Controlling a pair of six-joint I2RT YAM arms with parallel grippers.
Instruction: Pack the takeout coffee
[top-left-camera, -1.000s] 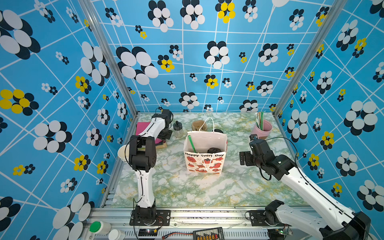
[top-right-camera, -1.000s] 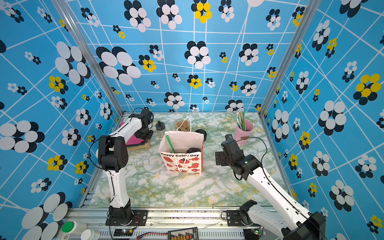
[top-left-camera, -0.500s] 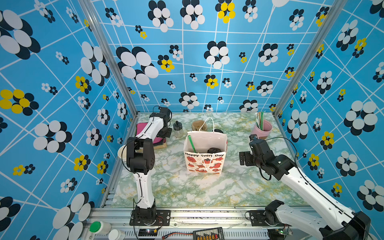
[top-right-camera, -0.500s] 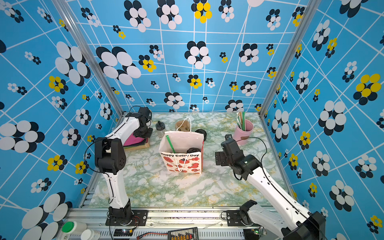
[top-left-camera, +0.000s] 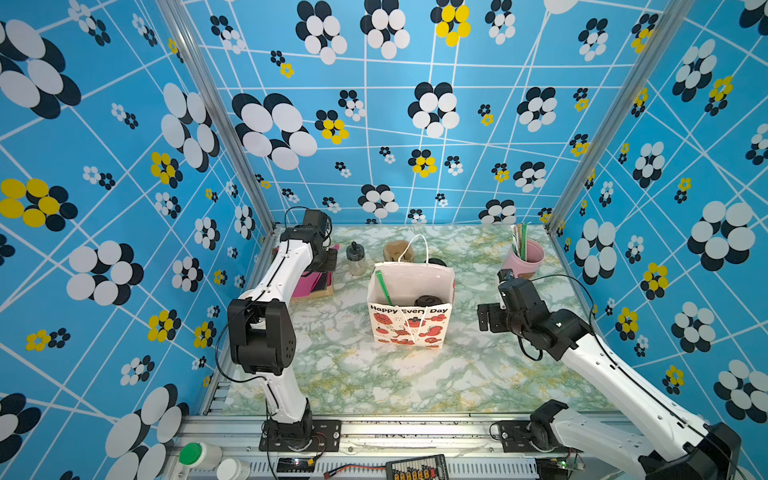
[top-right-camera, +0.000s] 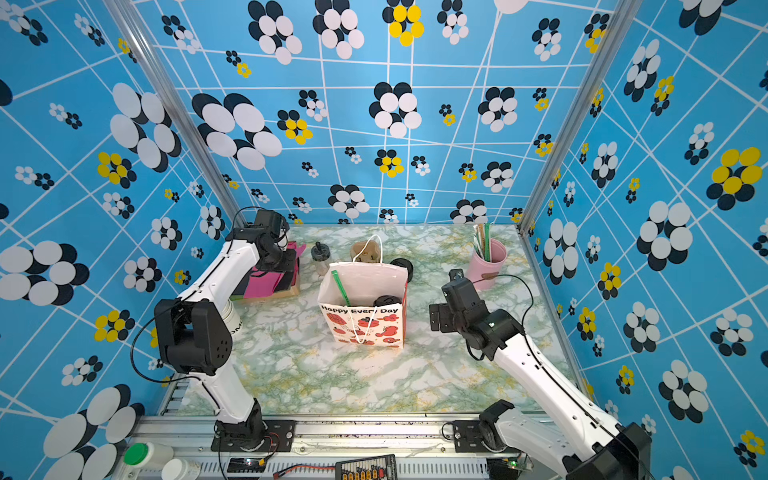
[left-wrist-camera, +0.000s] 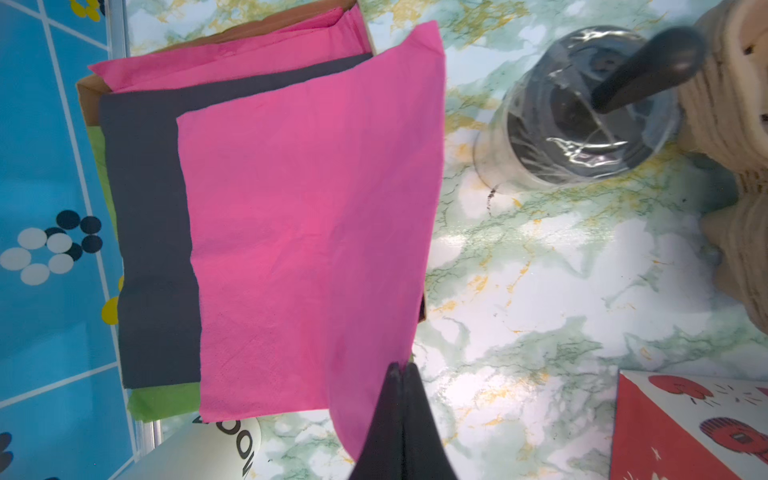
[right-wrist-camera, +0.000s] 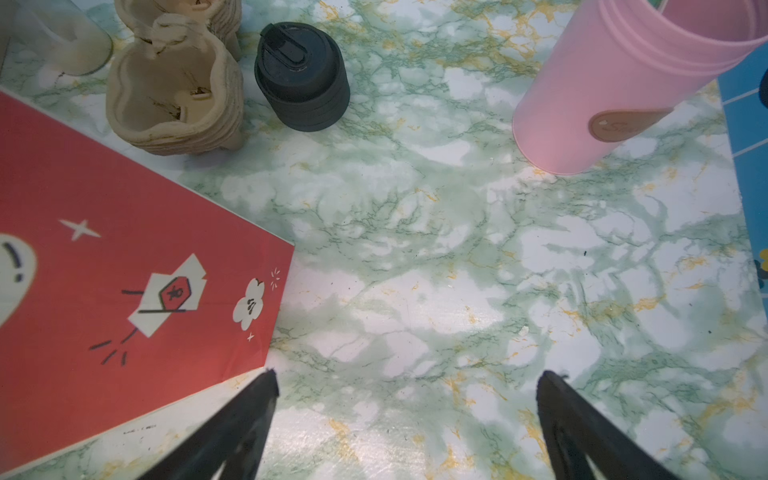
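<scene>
- The takeout coffee (top-left-camera: 428, 300) is seen standing inside the gift bag (top-left-camera: 409, 328), with only its black lid showing.
- A pink napkin (left-wrist-camera: 311, 208) is pinched at its edge by the closed left gripper (left-wrist-camera: 401, 368).
- The right gripper (right-wrist-camera: 409, 376) is held wide apart and empty beside the gift bag.

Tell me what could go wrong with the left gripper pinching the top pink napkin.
1. The left gripper holds the pink napkin only by a corner; it could slip out when lifted.
2. The gray napkin beneath might drag along.
3. The hanging napkin could brush the glass shaker beside the stack.
</scene>
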